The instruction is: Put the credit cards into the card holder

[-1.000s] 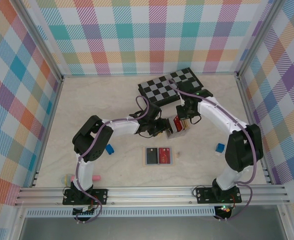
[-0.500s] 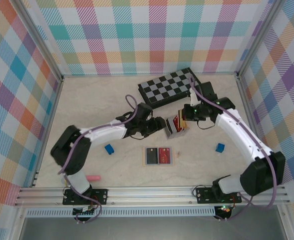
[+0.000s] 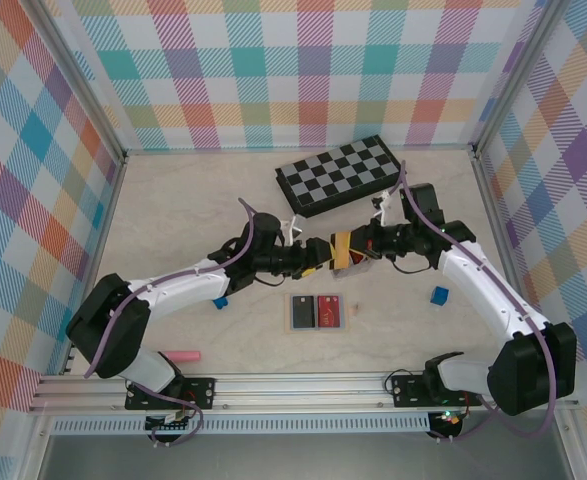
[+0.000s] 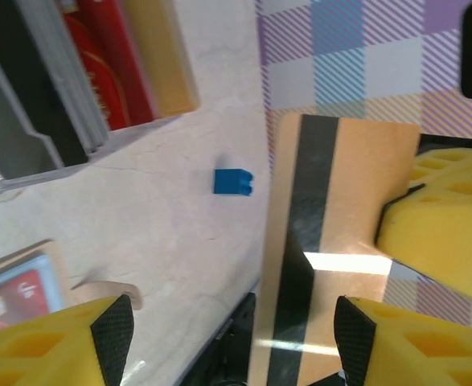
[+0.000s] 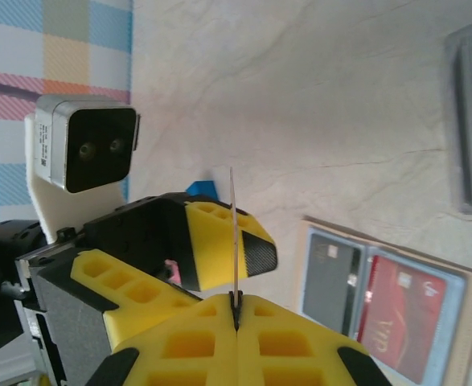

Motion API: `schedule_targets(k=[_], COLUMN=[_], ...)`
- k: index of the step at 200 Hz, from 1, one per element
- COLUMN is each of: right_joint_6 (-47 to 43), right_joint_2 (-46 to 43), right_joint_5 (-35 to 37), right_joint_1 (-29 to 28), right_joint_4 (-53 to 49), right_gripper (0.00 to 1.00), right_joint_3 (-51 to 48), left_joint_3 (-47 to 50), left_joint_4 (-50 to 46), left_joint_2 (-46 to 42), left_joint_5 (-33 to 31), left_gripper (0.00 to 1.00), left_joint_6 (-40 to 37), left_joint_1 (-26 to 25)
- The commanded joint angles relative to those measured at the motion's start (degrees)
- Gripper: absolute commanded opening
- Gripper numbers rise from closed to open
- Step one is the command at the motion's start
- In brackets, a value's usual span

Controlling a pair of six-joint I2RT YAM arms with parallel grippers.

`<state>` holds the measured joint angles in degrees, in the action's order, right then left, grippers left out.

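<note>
Credit card [image 4: 348, 201] in grip of right end effector [image 5: 236, 304]

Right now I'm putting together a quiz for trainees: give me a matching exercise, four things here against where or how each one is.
1 yellow card
2 card holder
3 pink pen
4 chessboard

A lying open
B by the back wall
C pinched in the right fingers
D near the left arm's base

Pairs: 1-C, 2-A, 3-D, 4-B
</note>
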<state>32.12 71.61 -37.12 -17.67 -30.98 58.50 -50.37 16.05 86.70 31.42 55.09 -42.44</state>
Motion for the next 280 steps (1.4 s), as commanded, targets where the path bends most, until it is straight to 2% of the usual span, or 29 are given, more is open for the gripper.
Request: schedule_targets(k=[1,26,61,81,114,149,170,198,205,215,228,243,259,280], right_joint_6=[1.48,2.15,1.64,1.63,3.96,7.32,7.85,9.06,8.68,7.39,4.97,1.82,-0.3,-2.18], right_joint_2=[-0.78,-0.6,-0.14,0.27,0.69,-0.24,-0.46,-1.43,-1.55,-1.87,-2.59,-3.61,-4.7,-6.19], right_joint_5=[-6.03,-8.09,-9.36,-10.42,-12.99,-14.68,-17.33,-17.61,-17.55,-15.95,-12.81,-7.28,-1.78,5.42], right_joint_1=[0.72,1.07,2.34,3.29,4.09,4.41,5.06,5.7,5.84,6.0,5.97,5.98,5.61,2.36], right_joint_4=[3.95,5.53,5.21,5.55,9.27,14.53,16.4,18.38,17.66,15.02,11.13,5.32,1.2,-1.42], right_gripper=[0.03,0.04,0.04,0.04,0.12,0.24,0.23,0.12,0.09,0.08,0.08,0.08,0.08,0.08], right_joint_3=[-0.57,-1.28,-1.8,-2.24,-3.91,-6.39,-7.35,-8.93,-8.86,-8.39,-7.83,-7.6,-8.88,-12.04], left_joint_3=[-0.98,-1.59,-1.0,-0.86,-0.65,-0.43,-0.41,-0.3,-0.32,-0.23,0.25,0.36,0.69,3.65], left_joint_4=[6.36,6.5,7.52,7.9,10.23,15.23,15.65,14.83,13.11,9.78,4.22,-6.87,-19.04,-25.33], left_joint_2=[0.1,0.41,-0.52,-0.73,-1.17,-0.63,-0.9,-1.42,-1.67,-2.24,-3.2,-4.26,-4.86,-5.65], left_joint_5=[4.68,5.58,5.66,5.84,6.12,6.88,6.9,6.66,6.26,5.36,3.17,-1.17,-7.99,-13.35], left_gripper=[0.59,0.4,0.27,0.15,0.02,0.0,0.0,0.0,0.08,0.14,0.38,0.51,0.57,0.63], left_joint_6=[0.54,0.87,1.35,1.77,3.69,7.22,7.74,7.55,6.98,5.54,3.76,0.79,-1.9,-2.17], left_joint_1=[0.49,0.73,1.52,1.92,2.03,2.06,2.01,2.06,2.03,2.01,2.09,2.14,1.96,1.64])
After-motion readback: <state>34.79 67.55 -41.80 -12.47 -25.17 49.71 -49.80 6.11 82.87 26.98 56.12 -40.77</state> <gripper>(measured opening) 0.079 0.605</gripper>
